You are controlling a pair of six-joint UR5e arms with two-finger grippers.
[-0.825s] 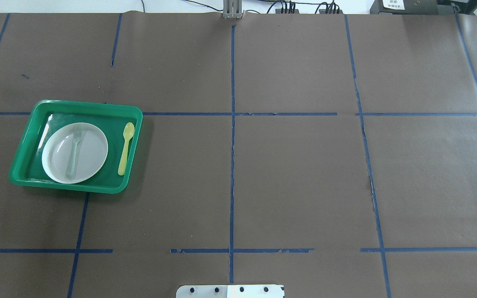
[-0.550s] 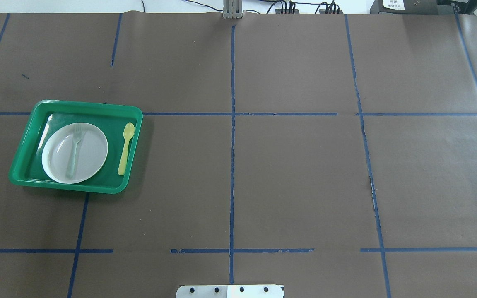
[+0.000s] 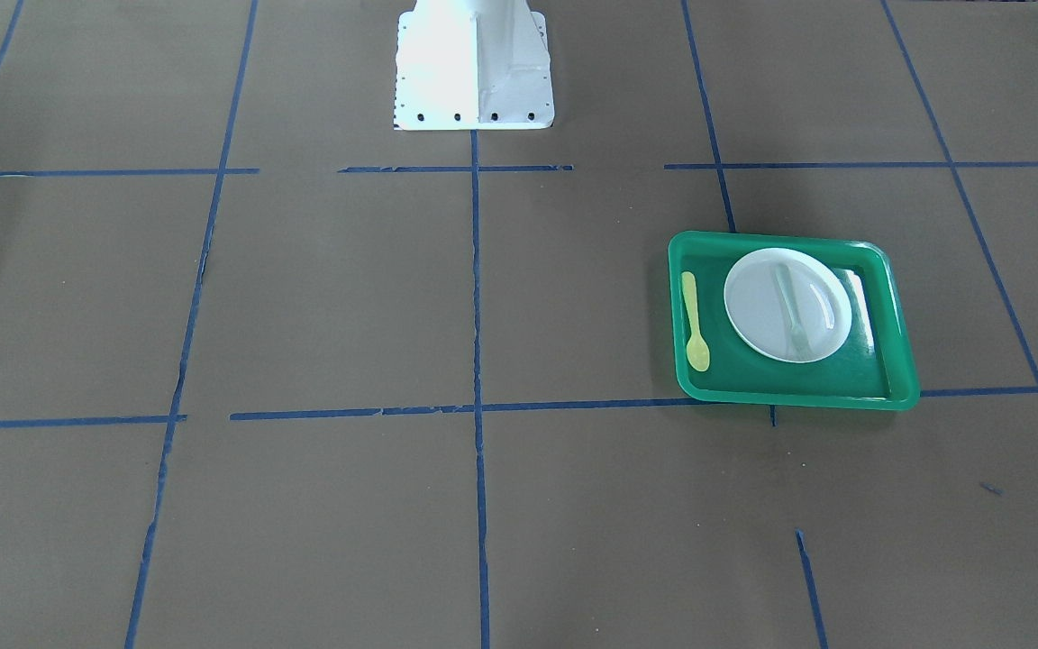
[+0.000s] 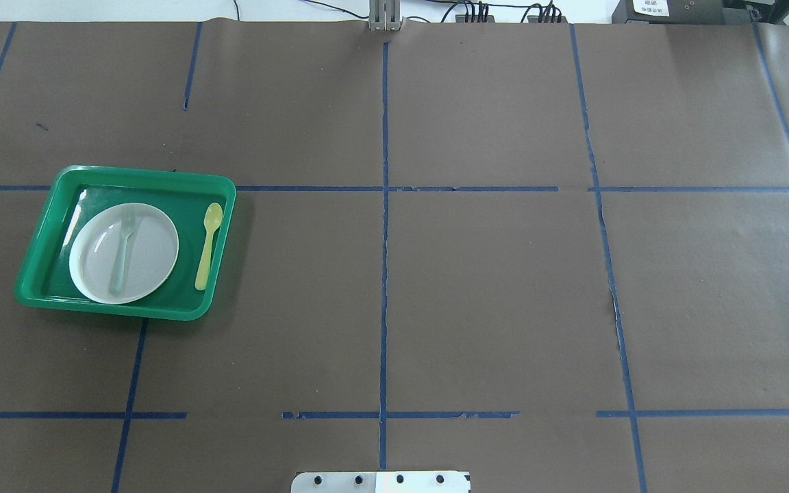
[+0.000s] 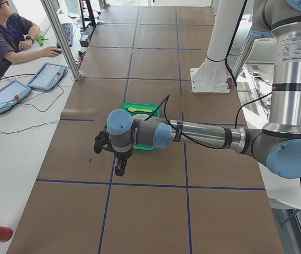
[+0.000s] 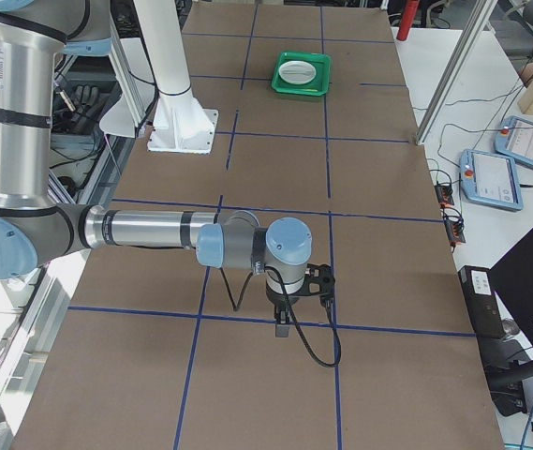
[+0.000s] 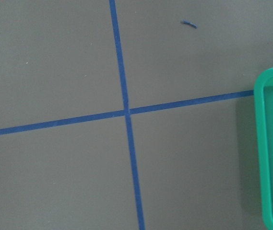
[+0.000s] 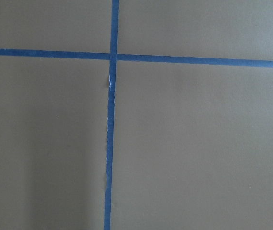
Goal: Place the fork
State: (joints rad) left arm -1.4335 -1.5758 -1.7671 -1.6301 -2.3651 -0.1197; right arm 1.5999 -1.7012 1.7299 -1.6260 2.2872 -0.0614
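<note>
We see a wide brown desk (image 4: 504, 274) with blue tape lines (image 4: 384, 274). The left claw (image 5: 119, 170) hangs over the desk near the green tray (image 4: 148, 176). The right claw (image 6: 283, 328) hangs well apart from the tray. For both claws we cannot tell if they are spread or pressed together. Inside the tray lies a white plate (image 4: 155, 257). The pale fork (image 4: 122, 250) lies across the middle of this plate. A yellow spoon (image 4: 207, 246) lies in the tray just beside the plate.
</note>
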